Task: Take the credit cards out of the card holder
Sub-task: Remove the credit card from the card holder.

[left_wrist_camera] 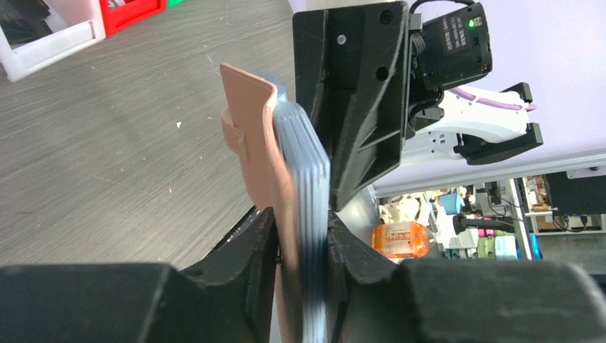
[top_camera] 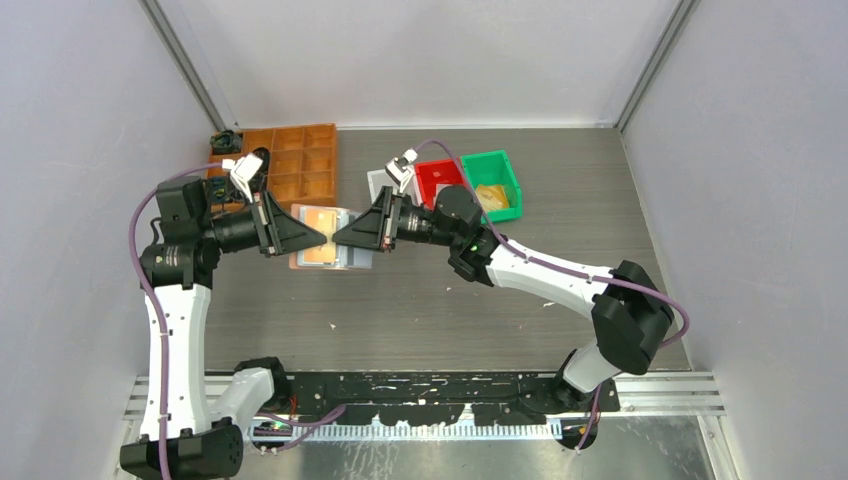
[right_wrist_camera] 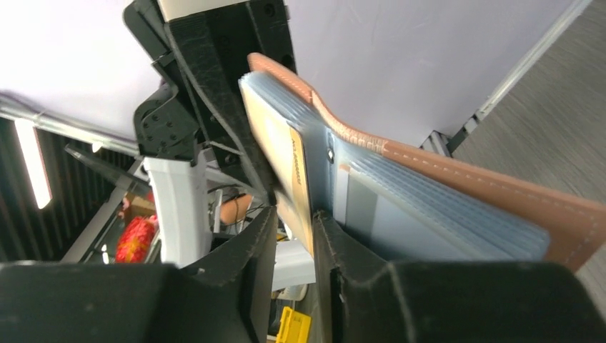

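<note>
- The step in hand, as I judge it, is drawing a card: the card holder is held up off the worktop between the two hands, which meet almost tip to tip
- The left hand is clamped on the card holder, with the pink cover against one finger and the stack of grey pockets against the other
- The holder is held roughly flat and sticks out straight ahead of the left hand's fingertips
- The right hand faces it from the opposite side, and a yellowish credit card runs down between its fingers from the pocket nearest that hand
- The right hand's fingers stand close together on either side of the card's edge, but a thin slit shows beside one of them; I cannot tell whether the card is pinched or only straddled
- Most of the card's length sits inside its pocket, so it is not yet out
- The next move calls for a firm pinch on the card alone, not on the clear leaf of the pocket beside it
- The right hand should then pull straight back along the slot, away from the left hand, while the left hand holds fast
- If the leaf is caught along with the card, the pull could drag or twist the whole holder out of the left hand rather than free the card
</note>
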You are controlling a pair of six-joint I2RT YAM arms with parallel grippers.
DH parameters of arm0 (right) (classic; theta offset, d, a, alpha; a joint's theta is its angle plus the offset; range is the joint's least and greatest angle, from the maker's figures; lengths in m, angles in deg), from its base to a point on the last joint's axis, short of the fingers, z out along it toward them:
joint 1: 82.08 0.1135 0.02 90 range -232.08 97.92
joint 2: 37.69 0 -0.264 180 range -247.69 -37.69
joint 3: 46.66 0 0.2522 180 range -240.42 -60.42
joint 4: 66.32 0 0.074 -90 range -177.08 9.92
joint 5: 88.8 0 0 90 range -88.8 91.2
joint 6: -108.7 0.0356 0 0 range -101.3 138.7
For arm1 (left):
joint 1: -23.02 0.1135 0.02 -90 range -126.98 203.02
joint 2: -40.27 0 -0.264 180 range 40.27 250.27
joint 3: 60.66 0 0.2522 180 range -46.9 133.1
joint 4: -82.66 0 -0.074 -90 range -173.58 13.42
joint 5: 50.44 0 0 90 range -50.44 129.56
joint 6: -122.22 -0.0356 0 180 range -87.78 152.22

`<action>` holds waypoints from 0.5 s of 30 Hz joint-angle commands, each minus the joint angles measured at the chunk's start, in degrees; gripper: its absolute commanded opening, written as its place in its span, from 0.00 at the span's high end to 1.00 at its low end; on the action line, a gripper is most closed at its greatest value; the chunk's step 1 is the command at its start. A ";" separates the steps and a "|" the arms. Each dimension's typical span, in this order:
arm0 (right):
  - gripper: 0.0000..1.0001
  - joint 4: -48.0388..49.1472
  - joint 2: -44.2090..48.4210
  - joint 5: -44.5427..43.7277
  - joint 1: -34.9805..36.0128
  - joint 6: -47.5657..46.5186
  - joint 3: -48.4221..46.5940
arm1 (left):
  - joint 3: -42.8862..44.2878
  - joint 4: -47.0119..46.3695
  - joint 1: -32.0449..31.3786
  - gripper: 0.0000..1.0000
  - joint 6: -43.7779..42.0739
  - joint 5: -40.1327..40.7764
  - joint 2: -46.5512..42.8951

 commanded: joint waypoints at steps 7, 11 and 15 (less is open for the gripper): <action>0.77 -5.72 2.62 -7.02 2.09 -4.63 -1.66 | 0.98 -7.19 -0.72 0.63 6.33 -10.42 -1.30; 0.78 -4.90 2.89 -7.23 2.21 -4.10 -1.28 | -1.31 -14.38 -0.77 0.62 11.32 -11.49 -3.28; 0.78 -3.56 3.19 -7.17 2.17 -3.35 -0.58 | -1.56 -15.73 -0.70 0.78 12.14 -11.32 -3.36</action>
